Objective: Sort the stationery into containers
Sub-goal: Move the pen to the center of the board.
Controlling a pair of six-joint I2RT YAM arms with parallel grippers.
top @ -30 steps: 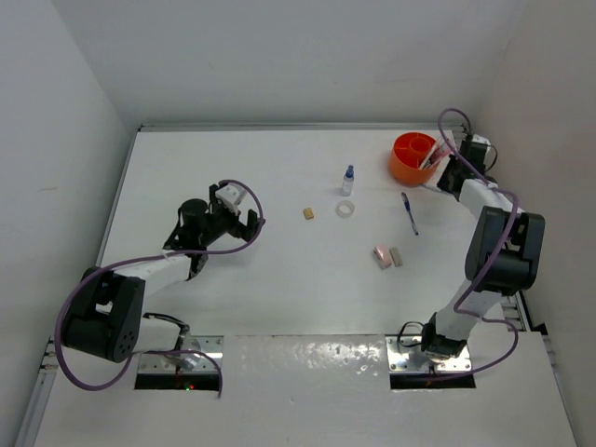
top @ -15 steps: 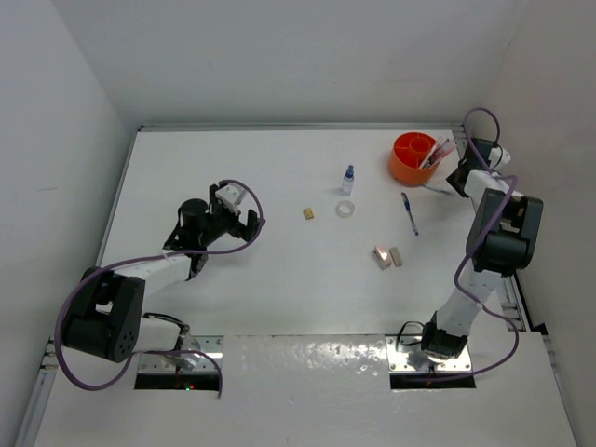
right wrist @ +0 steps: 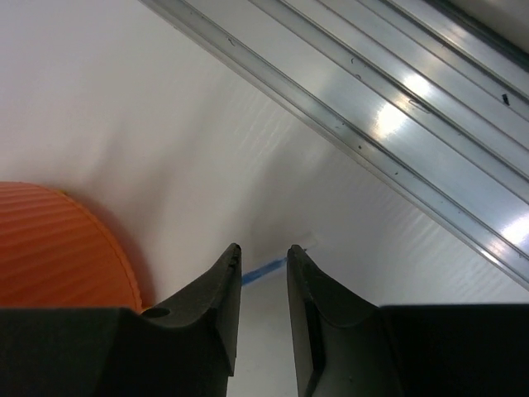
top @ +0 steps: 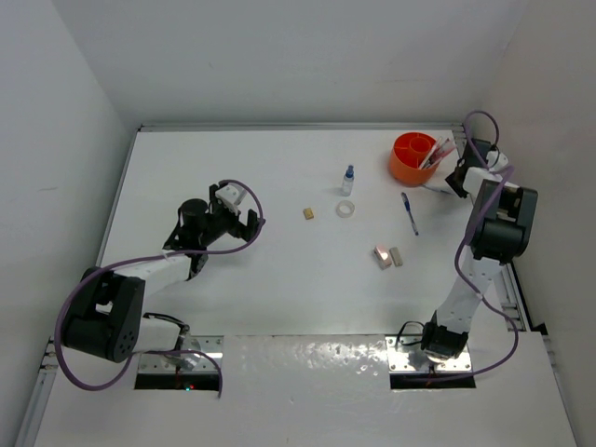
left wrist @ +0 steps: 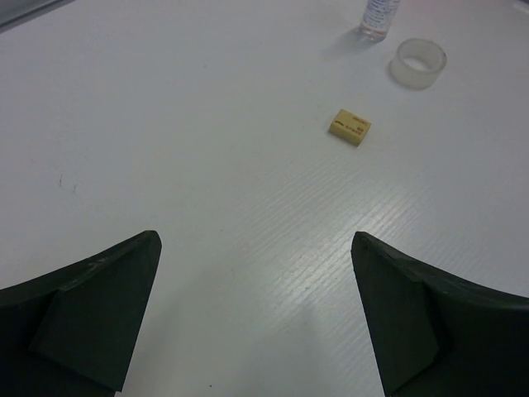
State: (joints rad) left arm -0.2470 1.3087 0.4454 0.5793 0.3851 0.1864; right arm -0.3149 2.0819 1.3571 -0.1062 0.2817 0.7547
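Observation:
The round orange tub (top: pixel 413 158) stands at the far right with pink and red pens (top: pixel 438 153) leaning in it; its wall shows in the right wrist view (right wrist: pixel 58 248). My right gripper (top: pixel 456 182) (right wrist: pixel 263 252) is just right of the tub, low over the table, jaws a narrow gap apart and empty. A thin blue-and-white pen (right wrist: pixel 266 269) (top: pixel 434 189) lies on the table just past its fingertips. My left gripper (top: pixel 235 220) (left wrist: pixel 254 240) is wide open and empty. Ahead of it lie a tan eraser (left wrist: pixel 350 126) (top: pixel 308 213), the clear tape ring (left wrist: pixel 419 64) (top: pixel 345 209) and the small bottle (left wrist: pixel 378 16) (top: pixel 348 179).
A blue pen (top: pixel 408 212) lies left of the right arm. A pinkish-white eraser (top: pixel 381 256) and a tan one (top: pixel 398 256) lie side by side mid-table. A metal rail (right wrist: pixel 388 124) runs along the table's right edge, close to the right gripper.
My right gripper has pulled away from the tub's rim to the right and down toward the table, then nearly stopped. The left arm has not moved.

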